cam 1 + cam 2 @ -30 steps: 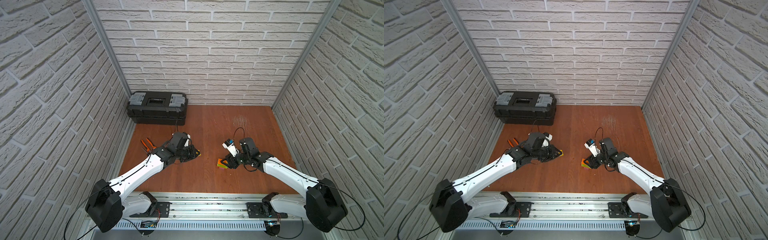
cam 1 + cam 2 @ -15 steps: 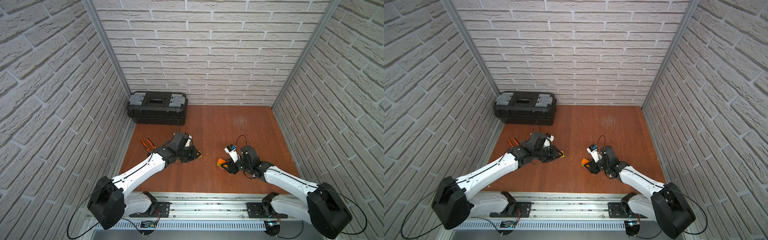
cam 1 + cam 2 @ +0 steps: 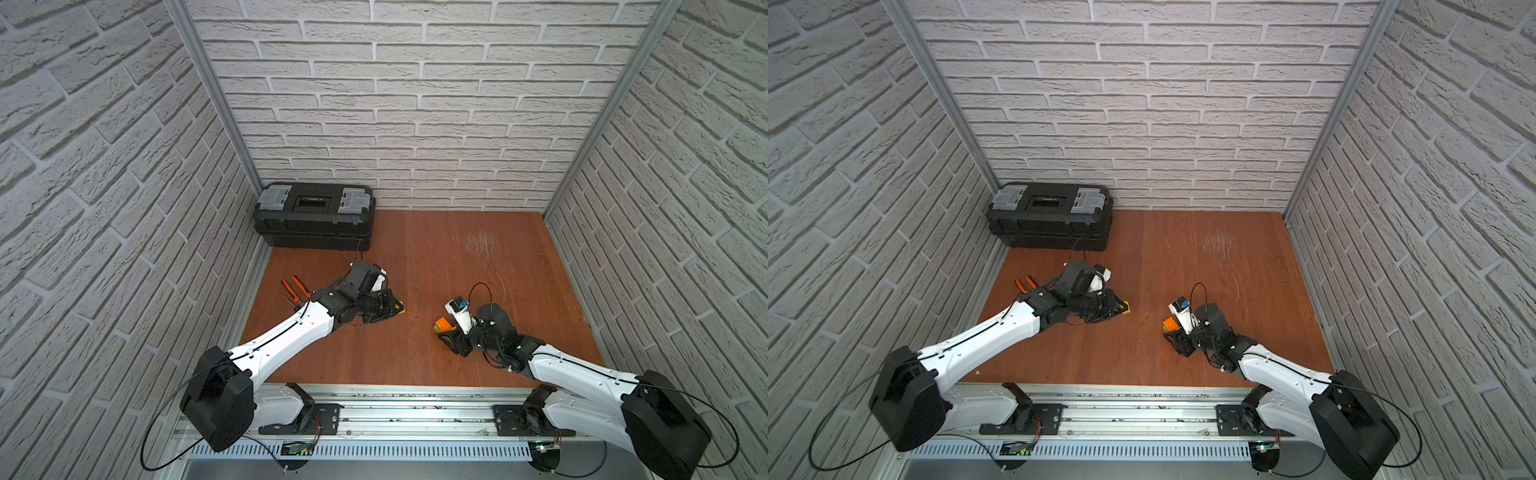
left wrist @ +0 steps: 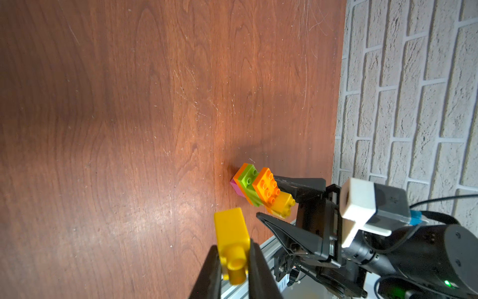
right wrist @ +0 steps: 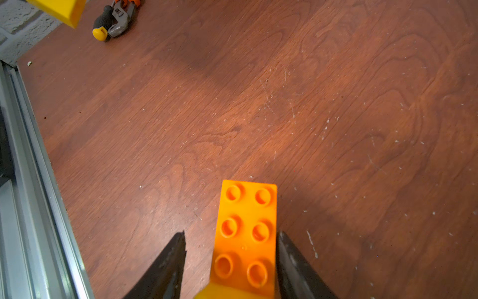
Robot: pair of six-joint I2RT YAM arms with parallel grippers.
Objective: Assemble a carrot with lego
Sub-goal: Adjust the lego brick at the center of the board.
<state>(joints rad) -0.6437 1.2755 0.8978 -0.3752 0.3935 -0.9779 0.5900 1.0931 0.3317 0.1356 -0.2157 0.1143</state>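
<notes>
The carrot, a clump of orange, lime green, pink and yellow bricks, sits between the fingers of the right gripper, pink end past the fingertips. One finger lies against the orange edge and the other stands clear, so the jaws are partly open and not clamped. The left gripper is closed tight on a loose yellow brick, near the carrot but apart; orange-handled pliers lie on the table well to the left of the left fingers.
</notes>
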